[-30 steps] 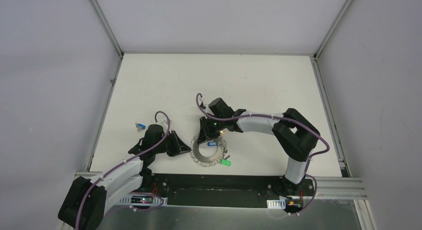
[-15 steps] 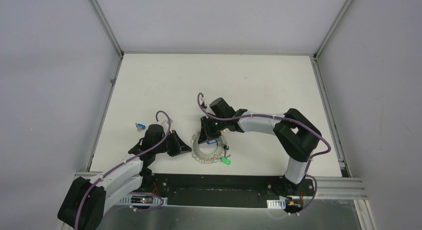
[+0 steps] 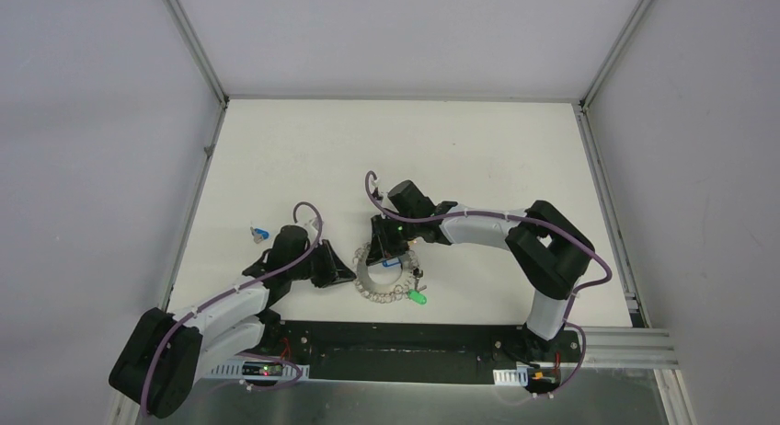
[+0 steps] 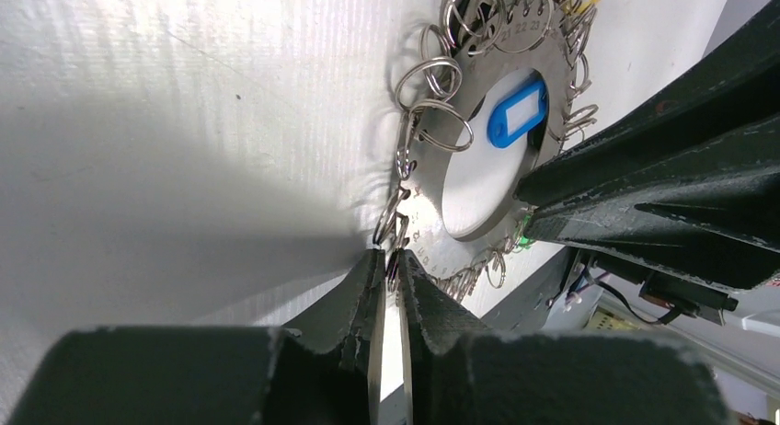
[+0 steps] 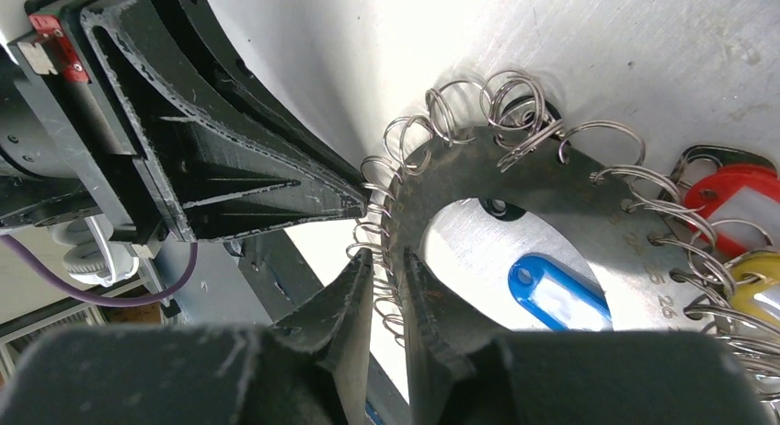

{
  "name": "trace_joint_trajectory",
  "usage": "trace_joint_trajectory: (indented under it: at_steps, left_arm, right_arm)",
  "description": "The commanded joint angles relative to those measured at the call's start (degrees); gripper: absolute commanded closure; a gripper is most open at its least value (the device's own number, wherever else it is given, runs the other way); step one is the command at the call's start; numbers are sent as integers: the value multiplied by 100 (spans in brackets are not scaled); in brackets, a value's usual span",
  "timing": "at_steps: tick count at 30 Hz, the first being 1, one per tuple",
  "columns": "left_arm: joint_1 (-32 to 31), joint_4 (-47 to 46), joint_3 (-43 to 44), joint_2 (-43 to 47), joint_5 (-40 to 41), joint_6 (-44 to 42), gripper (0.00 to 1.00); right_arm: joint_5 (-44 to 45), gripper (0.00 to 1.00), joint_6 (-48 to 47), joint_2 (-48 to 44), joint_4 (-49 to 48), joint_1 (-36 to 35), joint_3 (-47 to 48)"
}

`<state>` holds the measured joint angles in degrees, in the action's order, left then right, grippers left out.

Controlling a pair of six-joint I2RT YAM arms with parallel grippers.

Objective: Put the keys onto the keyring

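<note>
The keyring [image 3: 382, 294] lies flat on the table [image 3: 478, 149] at about 6 o'clock, close to the near edge. The left hand [image 3: 352, 278] meets it at the ring's 9 o'clock. In the left wrist view its fingers [image 4: 359, 292] are pinched almost together on one small wire loop at the rim. The right hand [image 3: 386, 258] comes in at the ring's 12 o'clock. In its wrist view its fingers are part open, with wire loops at the ring's outer rim between them. A blue tag [image 5: 556, 292] lies inside the hole. A red tag [image 5: 736, 190] and a yellow tag [image 5: 763, 296] hang on loops. A green key [image 3: 418, 298] sits at the ring's 4 o'clock. Another blue key [image 3: 260, 233] lies apart, at 10 o'clock from the left hand.
</note>
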<state>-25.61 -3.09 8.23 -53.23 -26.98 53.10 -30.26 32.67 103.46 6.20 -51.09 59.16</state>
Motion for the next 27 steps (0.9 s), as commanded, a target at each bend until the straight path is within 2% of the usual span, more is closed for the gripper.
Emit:
trace_joint_trajectory:
  at_steps: [1,7,9,12,14,27]
  left_arm:
    - [-101,-307,285,-63,177,-159,90]
    - [-111,-111,458,70,202,-296,95]
    - [-111,-57,500,134,207,-344,91]
    - [-111,13,537,161,285,-356,76]
    - [-111,19,539,70,322,-355,72]
    - [-111,-18,686,-432,386,-599,73]
  right_arm:
    - [47,80,1,-315,-154,28,-18]
    - [55,77,-62,-481,-154,38,-80]
    - [75,74,-90,-561,-154,41,-124]
    - [107,72,-121,-636,-151,47,-175]
    - [95,71,-124,-651,-154,57,-189]
    - [47,71,-114,-636,-154,73,-211]
